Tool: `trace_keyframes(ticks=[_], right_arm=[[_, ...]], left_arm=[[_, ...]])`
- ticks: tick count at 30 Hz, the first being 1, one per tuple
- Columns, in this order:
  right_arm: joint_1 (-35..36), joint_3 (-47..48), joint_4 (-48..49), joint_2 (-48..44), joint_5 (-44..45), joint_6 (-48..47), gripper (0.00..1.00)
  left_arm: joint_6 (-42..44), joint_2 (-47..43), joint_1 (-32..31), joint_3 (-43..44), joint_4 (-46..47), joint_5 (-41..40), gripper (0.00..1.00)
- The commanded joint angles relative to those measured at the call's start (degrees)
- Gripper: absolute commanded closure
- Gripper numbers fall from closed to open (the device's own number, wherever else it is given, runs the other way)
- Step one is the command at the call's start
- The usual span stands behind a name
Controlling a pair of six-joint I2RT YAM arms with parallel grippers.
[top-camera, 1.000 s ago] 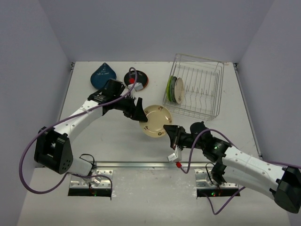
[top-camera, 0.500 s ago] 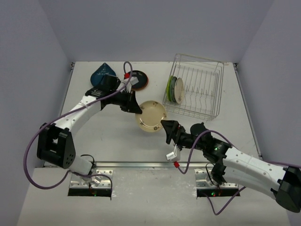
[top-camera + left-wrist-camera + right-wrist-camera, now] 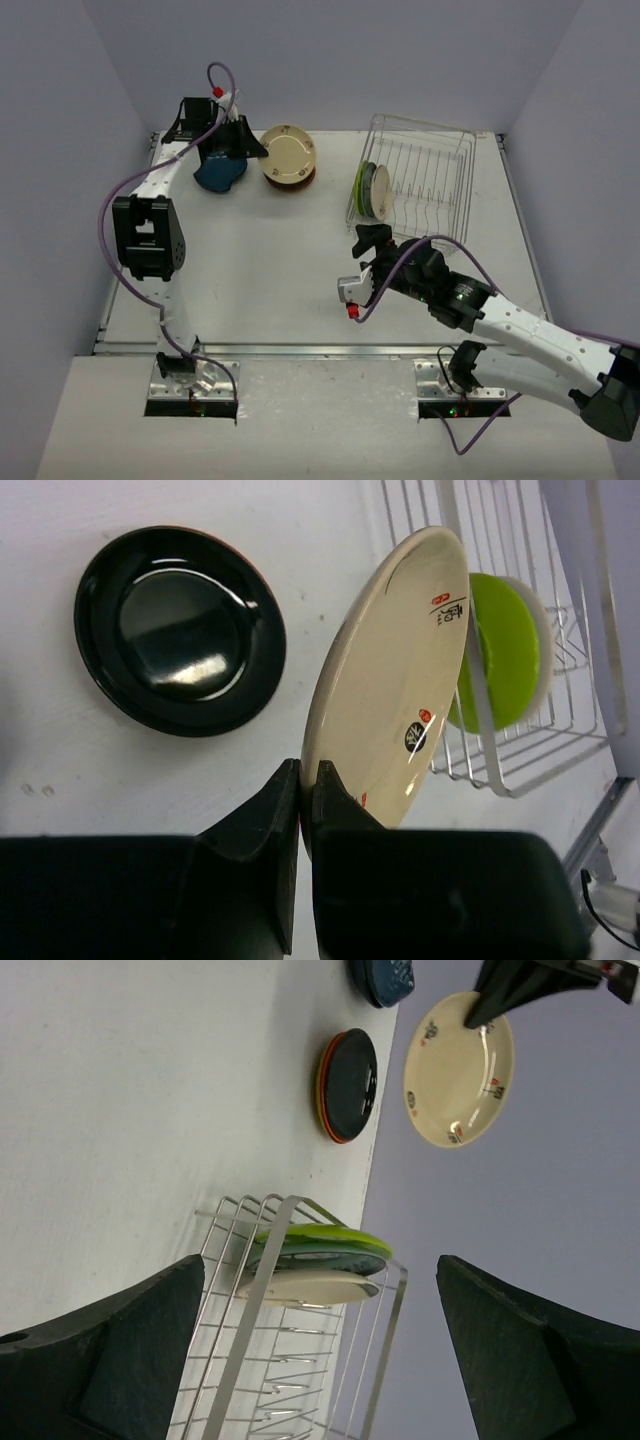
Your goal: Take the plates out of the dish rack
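I'm clamping the cream plate (image 3: 288,153) in my left gripper (image 3: 305,780), left of the dish rack (image 3: 420,180); my right gripper (image 3: 320,1268) is hovering before it, jaws apart.

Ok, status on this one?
Left gripper shut on cream plate, aloft near black plate. Right gripper open, empty. Green plate in rack. Nothing blocking.

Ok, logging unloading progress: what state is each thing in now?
cream plate: held on edge above black plate
black plate: flat on table
blue teardrop dish: flat on table
dish rack: green plate, others upright inside
left fingers: shut on cream plate
right fingers: open, empty
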Motion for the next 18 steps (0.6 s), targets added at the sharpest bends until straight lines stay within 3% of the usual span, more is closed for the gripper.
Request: trace_keyframes(ticks=[1,13,18], right_arm=[[0.2,10.6,-7.5,4.0,5.5,18.4,0.01],[0.2,27.0,-14.8,13.6,9.3,35.6,0.01],[0.2,31.3,-15.7,16.8,11.3,43.4,0.01]], left_arm=[[-4.3,8.0,0.2,7.3,4.0,-2.6,1.0],[-8.6,23.3,1.3,19.4,10.0,-5.9,1.0],[-9.0,26.6,1.3,21.0,10.0,-5.2,0.9]])
